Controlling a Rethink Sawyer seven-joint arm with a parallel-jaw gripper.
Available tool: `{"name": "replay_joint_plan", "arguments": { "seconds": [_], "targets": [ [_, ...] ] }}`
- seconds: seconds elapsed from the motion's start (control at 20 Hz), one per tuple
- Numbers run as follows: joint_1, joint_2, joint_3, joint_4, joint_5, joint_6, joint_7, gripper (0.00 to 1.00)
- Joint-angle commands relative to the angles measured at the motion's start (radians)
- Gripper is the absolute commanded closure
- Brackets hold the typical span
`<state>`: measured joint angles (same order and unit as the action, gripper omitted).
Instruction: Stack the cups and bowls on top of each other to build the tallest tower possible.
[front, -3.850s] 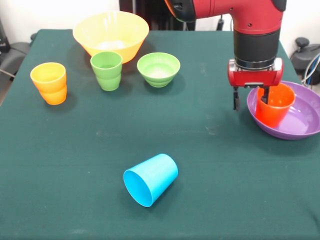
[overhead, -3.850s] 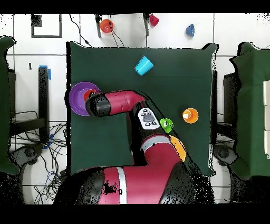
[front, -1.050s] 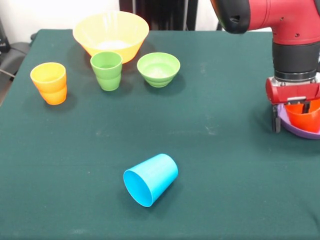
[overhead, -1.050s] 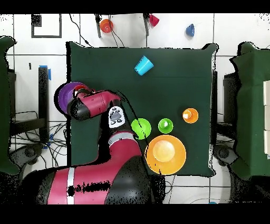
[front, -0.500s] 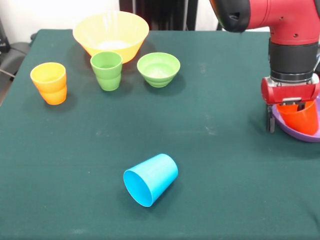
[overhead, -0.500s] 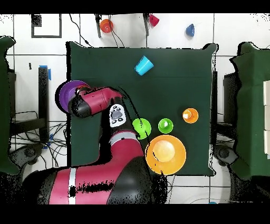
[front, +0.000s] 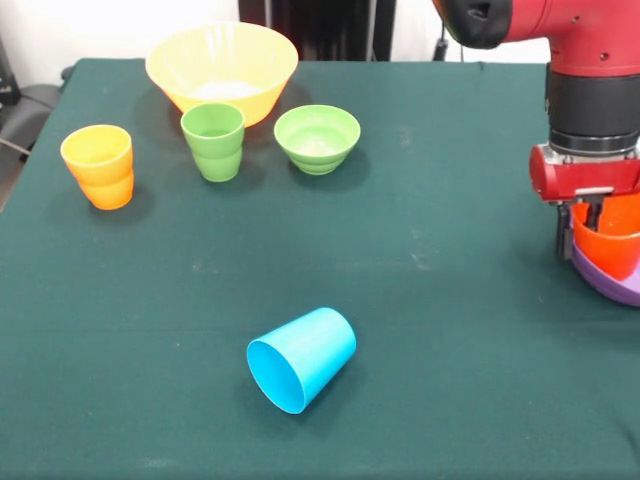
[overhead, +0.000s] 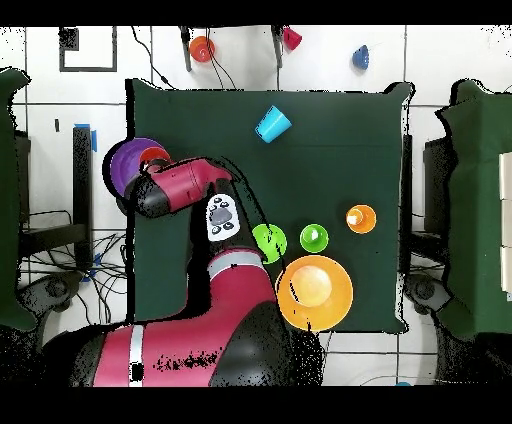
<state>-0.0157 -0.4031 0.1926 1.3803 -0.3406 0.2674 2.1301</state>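
Observation:
My gripper (front: 580, 228) hangs at the table's right edge in the front view, at the left rim of the small orange bowl (front: 612, 240), which sits inside the purple bowl (front: 606, 284). I cannot tell whether it grips the rim. A light blue cup (front: 302, 358) lies on its side in the near middle. A green cup (front: 213, 140), a yellow-orange cup (front: 98, 165), a light green bowl (front: 317, 138) and the large yellow bowl (front: 220, 68) stand upright at the far left. In the overhead view the arm covers the gripper beside the purple bowl (overhead: 122, 165) and the orange bowl (overhead: 155, 156).
The purple bowl overhangs the green table's (front: 450, 330) edge. In the overhead view an orange piece (overhead: 201, 48), a magenta cup (overhead: 291, 38) and a blue piece (overhead: 361, 56) lie on the floor beyond the table.

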Motion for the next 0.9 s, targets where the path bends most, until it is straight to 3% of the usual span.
{"name": "replay_joint_plan", "arguments": {
  "seconds": [0.05,0.55,0.7,0.8,0.9],
  "targets": [
    [-0.012,0.028,0.046,-0.070,-0.086,0.105,-0.134,1.00],
    [0.006,0.043,0.041,-0.087,-0.092,0.103,-0.129,1.00],
    [0.004,0.025,0.040,-0.062,-0.066,0.107,-0.095,1.00],
    [-0.021,-0.003,0.062,-0.030,-0.040,0.122,-0.088,1.00],
    [-0.061,-0.029,0.094,-0.019,-0.050,0.148,-0.150,1.00]
  ]
}}
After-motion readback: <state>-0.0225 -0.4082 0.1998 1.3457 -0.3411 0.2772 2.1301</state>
